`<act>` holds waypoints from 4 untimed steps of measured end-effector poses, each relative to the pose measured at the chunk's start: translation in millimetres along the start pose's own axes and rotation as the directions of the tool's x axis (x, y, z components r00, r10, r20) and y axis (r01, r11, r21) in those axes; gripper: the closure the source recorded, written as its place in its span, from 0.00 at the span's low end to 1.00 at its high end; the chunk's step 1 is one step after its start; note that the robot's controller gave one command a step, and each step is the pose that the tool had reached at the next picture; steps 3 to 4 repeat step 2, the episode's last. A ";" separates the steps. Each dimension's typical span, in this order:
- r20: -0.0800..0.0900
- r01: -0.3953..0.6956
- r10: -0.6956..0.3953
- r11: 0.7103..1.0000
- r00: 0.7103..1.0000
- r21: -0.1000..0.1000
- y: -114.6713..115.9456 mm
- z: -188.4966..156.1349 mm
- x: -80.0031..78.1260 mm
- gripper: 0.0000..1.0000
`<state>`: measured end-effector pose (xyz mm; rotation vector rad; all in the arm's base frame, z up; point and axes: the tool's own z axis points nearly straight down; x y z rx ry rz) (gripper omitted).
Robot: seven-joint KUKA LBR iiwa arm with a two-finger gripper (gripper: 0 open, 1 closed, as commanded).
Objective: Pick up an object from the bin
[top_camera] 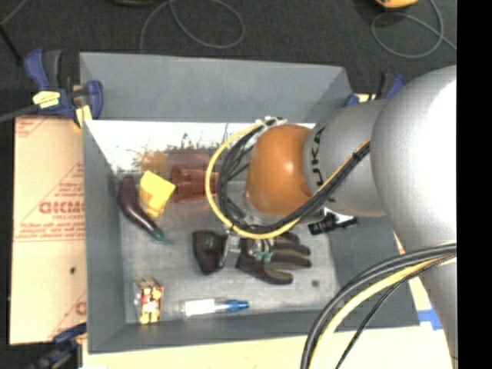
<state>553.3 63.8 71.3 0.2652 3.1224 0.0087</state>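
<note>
End effector (244, 250) low in bin (231, 91), across middle of dark glove, under orange wrist cover; open or closed: cannot tell.

Likely target: dark glove.

Risks, judged:
- one dark glove on both sides of end effector; grasp may catch only part or nothing
- left part of glove rounded; may squirt out sideways
- wrist cover blocks sight of contact; misalignment goes unnoticed
- clear tube with blue tip (214, 307) below glove, purple aubergine (135, 206) well left: unlikely disturbed
</note>
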 end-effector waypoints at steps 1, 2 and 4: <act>0.000 -0.001 0.001 1.000 1.000 0.000 0.0 0.0 0.0 1.00; 0.003 0.033 -0.033 0.999 0.999 -0.002 16.5 -128.8 -8.1 1.00; 0.003 0.033 -0.033 0.999 0.999 -0.002 16.5 -128.8 -8.1 1.00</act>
